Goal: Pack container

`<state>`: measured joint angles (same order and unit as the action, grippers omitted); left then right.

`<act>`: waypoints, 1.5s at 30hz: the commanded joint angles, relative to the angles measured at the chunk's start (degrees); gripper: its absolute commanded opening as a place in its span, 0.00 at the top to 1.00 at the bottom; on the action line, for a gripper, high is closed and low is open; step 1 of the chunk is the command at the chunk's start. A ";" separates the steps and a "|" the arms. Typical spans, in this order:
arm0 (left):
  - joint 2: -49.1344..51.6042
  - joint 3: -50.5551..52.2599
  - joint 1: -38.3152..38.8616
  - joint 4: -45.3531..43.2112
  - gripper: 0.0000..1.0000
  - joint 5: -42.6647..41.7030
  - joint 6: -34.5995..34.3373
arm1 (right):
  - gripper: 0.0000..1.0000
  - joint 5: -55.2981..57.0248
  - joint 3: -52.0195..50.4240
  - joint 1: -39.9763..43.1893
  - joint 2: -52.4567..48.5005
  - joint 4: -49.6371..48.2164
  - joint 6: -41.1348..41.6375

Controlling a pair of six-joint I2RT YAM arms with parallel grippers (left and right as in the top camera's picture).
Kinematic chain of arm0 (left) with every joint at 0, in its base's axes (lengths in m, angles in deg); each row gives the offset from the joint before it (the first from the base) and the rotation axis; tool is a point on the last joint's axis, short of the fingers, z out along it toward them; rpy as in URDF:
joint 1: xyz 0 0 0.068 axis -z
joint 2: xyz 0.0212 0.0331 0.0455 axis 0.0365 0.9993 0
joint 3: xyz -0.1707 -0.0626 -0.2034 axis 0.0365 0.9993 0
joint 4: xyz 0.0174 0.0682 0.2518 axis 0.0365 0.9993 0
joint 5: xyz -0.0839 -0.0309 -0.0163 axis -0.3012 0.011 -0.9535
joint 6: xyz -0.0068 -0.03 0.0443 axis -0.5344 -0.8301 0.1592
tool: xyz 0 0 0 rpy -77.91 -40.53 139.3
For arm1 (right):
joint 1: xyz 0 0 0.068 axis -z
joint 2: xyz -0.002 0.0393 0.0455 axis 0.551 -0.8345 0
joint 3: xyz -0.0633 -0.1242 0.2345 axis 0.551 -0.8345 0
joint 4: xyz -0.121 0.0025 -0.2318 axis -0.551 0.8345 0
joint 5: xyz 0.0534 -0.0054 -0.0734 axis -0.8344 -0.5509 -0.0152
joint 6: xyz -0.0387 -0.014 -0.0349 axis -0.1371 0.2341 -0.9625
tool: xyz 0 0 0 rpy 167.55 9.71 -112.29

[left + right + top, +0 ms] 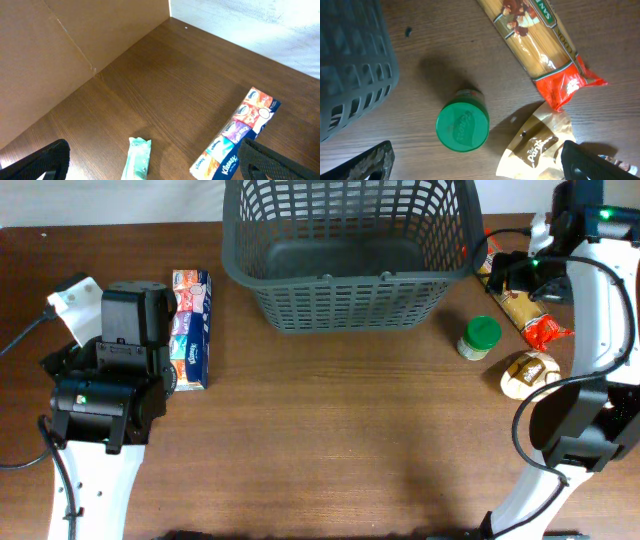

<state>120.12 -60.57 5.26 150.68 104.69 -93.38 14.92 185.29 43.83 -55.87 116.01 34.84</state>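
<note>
The container, a large dark grey lattice basket (340,278), stands at the back centre and looks empty. Its corner shows in the right wrist view (350,70). My left gripper (157,170) is open above a teal wipes packet (137,159), with a Kleenex tissue multipack (235,135) by its right finger. The tissue pack (190,328) lies left of the basket. My right gripper (480,167) is open and empty above a green-lidded jar (462,126) and a brown pouch (535,150).
A long spaghetti pack (535,40) with a red end lies right of the basket (520,305). The jar (480,337) and the pouch (530,372) sit in front of it. A cardboard wall (60,55) borders the table's left side.
</note>
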 commanded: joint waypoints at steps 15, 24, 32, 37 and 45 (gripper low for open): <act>0.09 -0.59 -0.28 0.11 0.00 1.22 0.94 | 0.01 -3.56 -2.64 1.33 0.70 -1.07 -0.68; 0.09 -0.59 -0.28 0.11 0.00 1.18 0.94 | 0.01 -3.80 -2.64 6.82 0.70 -1.70 4.44; 0.09 -0.59 -0.28 0.11 0.00 1.18 0.94 | 0.33 -11.85 -2.64 9.92 0.72 -1.44 4.87; 0.09 -0.59 -0.28 0.11 0.00 1.18 0.94 | 0.80 -18.18 -1.27 9.88 0.83 -1.68 4.90; 0.09 -0.59 -0.28 0.11 0.00 1.18 0.94 | 0.96 -26.49 12.22 9.68 0.83 -1.75 5.18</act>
<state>120.12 -60.57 5.26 150.68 104.69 -93.38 -5.32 190.62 53.97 -55.87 114.37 39.71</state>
